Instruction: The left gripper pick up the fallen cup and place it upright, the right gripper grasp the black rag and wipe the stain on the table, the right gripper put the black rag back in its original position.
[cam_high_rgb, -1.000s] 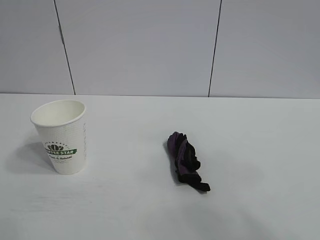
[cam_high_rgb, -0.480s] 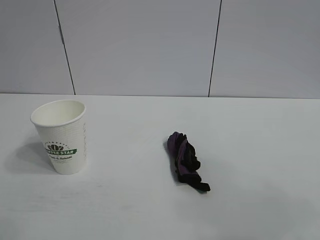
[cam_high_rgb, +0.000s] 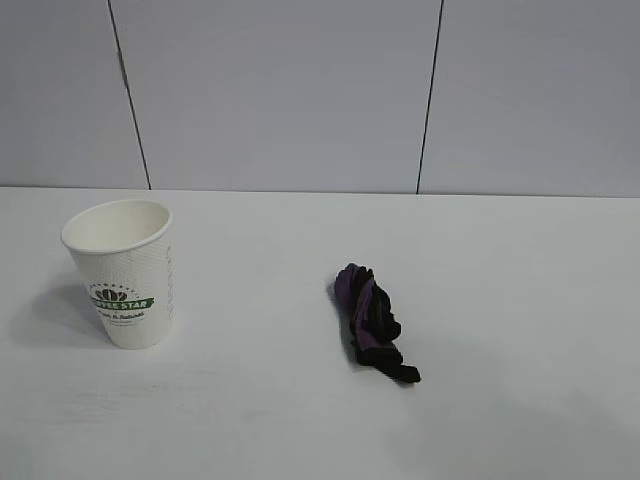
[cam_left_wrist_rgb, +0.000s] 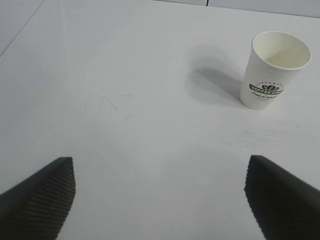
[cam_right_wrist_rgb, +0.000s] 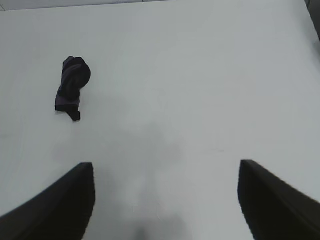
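Note:
The white cup with the green logo stands upright on the left of the white table; it also shows in the left wrist view. The black rag with purple folds lies near the table's middle, and shows in the right wrist view. No stain shows on the table. My left gripper is open and empty, well away from the cup. My right gripper is open and empty, away from the rag. Neither gripper shows in the exterior view.
A pale grey panelled wall stands behind the table's far edge. White tabletop lies between the cup and the rag and to the rag's right.

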